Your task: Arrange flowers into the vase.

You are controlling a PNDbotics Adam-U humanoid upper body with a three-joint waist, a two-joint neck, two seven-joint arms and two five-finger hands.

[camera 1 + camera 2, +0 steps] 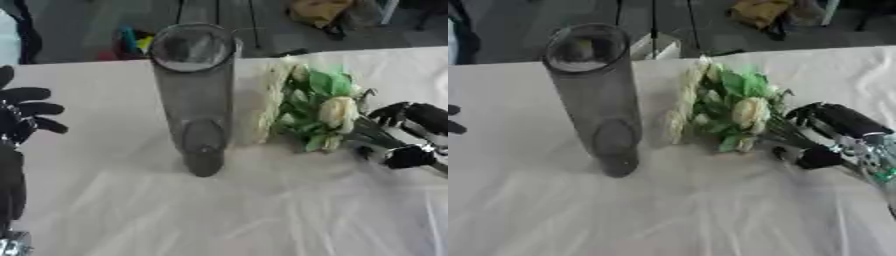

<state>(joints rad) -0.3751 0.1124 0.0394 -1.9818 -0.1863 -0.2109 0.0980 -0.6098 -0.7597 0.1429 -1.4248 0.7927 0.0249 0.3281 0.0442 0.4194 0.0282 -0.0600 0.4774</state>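
A tall clear glass vase (194,95) stands upright on the white-clothed table (245,210), with nothing in it. Just right of it lies a bunch of cream flowers with green leaves (319,107), blooms toward the vase and the table's far edge. My right hand (833,135) comes in from the right with its fingers and thumb open on either side of the stems of the bunch. My left hand (22,117) hovers at the left edge, fingers spread, well away from the vase.
Beyond the table's far edge is a dark floor with a yellow bundle (319,11) and some coloured items (131,42). White cloth stretches bare across the near half of the table.
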